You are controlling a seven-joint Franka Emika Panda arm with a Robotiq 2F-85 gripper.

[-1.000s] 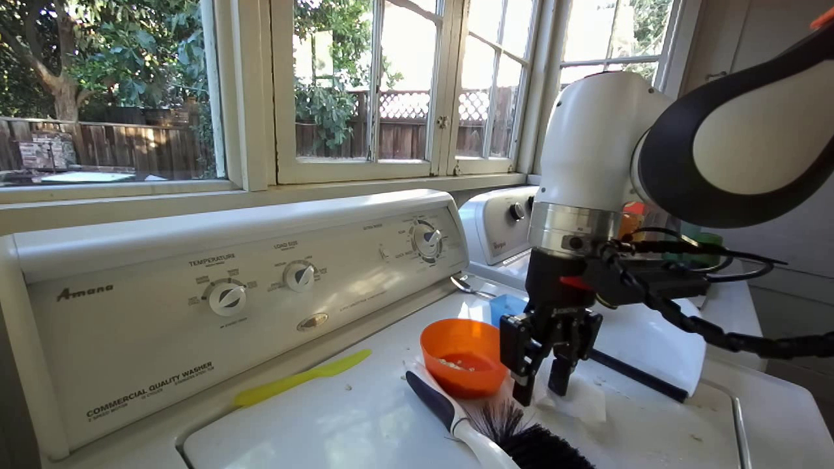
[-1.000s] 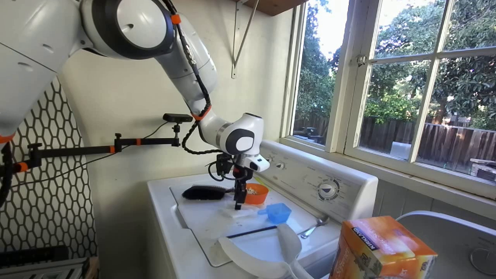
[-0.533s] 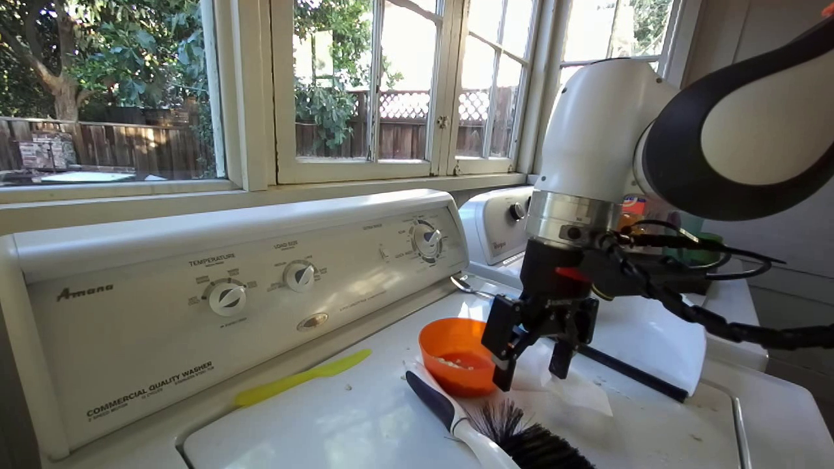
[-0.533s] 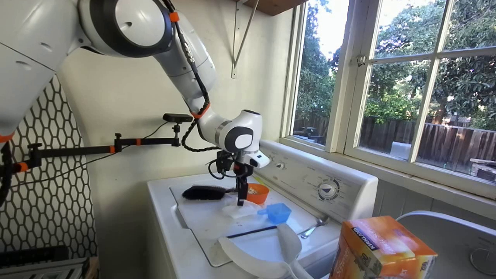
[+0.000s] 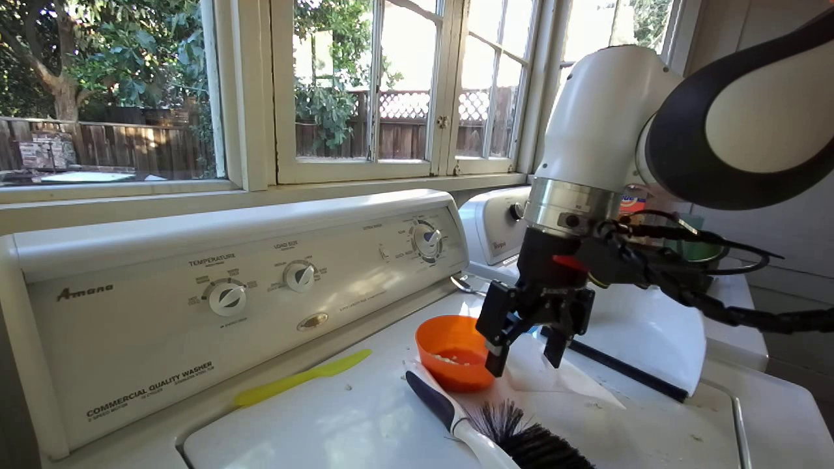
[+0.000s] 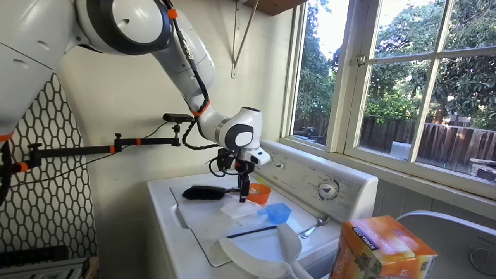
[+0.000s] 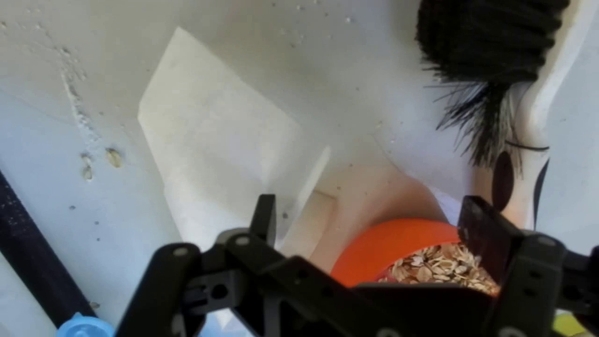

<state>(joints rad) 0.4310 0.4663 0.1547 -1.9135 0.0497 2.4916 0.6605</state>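
My gripper [image 5: 525, 363] is open and empty, pointing down just above the washer lid, beside an orange bowl [image 5: 453, 378]. The bowl holds oat flakes and also shows in an exterior view [image 6: 261, 199] and the wrist view [image 7: 379, 250]. One finger overlaps the bowl's side; I cannot tell whether it touches. A white sheet of paper [image 7: 215, 135], folded up along one edge, lies below and between the fingers [image 7: 369, 201] and reaches towards the bowl. It also shows in an exterior view [image 6: 237, 210]. A black-bristled brush [image 7: 486, 42] with a white handle lies beside the bowl.
A blue scoop [image 6: 278, 213], a white dustpan [image 6: 248, 256] with a black edge and a spoon [image 6: 314, 227] lie on the washer. A yellow plastic knife [image 5: 303, 378] lies by the control panel [image 5: 163, 312]. An orange box [image 6: 379, 248] stands in front. Crumbs dot the lid.
My gripper has risen and moved slightly towards the bowl, and its fingers have spread wider. The bowl has shifted slightly towards the control panel. The paper has spread out more.
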